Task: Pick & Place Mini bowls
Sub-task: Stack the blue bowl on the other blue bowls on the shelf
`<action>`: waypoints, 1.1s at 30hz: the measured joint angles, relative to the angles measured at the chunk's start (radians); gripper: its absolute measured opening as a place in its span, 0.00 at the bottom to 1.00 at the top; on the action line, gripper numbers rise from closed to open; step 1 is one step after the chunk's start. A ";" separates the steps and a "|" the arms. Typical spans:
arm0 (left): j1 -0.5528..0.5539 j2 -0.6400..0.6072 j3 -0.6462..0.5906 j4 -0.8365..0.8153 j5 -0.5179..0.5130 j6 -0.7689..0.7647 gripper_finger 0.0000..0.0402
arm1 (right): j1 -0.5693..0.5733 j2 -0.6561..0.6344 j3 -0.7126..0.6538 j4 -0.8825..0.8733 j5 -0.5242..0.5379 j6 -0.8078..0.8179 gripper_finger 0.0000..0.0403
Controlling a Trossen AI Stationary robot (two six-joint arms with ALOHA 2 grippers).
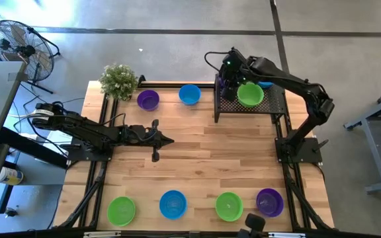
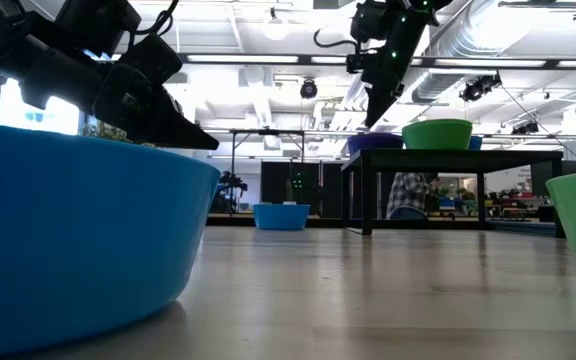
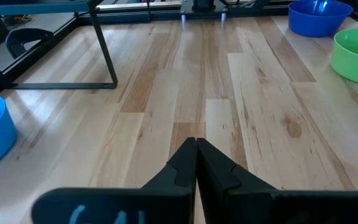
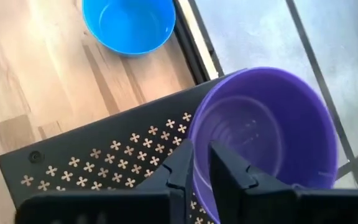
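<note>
A purple mini bowl [image 4: 266,137] sits at the far left corner of the black mesh tray [image 1: 270,106], beside a green bowl [image 1: 250,94] and a blue one [image 1: 265,84]. My right gripper [image 4: 201,149] is over the purple bowl, shut on its rim. On the wooden table, a purple bowl [image 1: 148,100] and a blue bowl [image 1: 189,94] rest near the far edge. Several more bowls line the near edge, green [image 1: 121,210], blue [image 1: 172,203], green [image 1: 229,205] and purple [image 1: 269,201]. My left gripper [image 1: 169,140] hovers shut over the table's left middle, holding nothing. My right gripper takes the purple bowl by its rim [image 4: 194,132] on the side toward the tray's middle. One finger [image 4: 229,171] is inside the bowl and the other [image 4: 180,168] outside. The fingers slant down from above. The bowl stands upright; in the low view its base seems to be on the tray.
A leafy potted plant [image 1: 118,80] stands at the table's far left corner. The tray stands raised on thin black legs [image 2: 366,195] at the far right. Bare wood lies across the table's middle. A fan [image 1: 15,39] stands on the floor beyond the left side.
</note>
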 joint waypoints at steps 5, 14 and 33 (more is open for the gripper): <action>0.000 0.000 0.000 0.000 0.000 0.001 0.00 | 0.030 -0.065 -0.001 0.008 -0.082 0.007 0.04; 0.000 0.000 0.000 0.000 0.000 -0.002 0.00 | 0.182 -0.353 -0.383 0.449 -0.204 -0.031 0.00; 0.000 0.000 0.002 0.001 0.075 -0.071 0.00 | 0.499 -0.739 -1.140 1.403 -0.167 0.047 0.00</action>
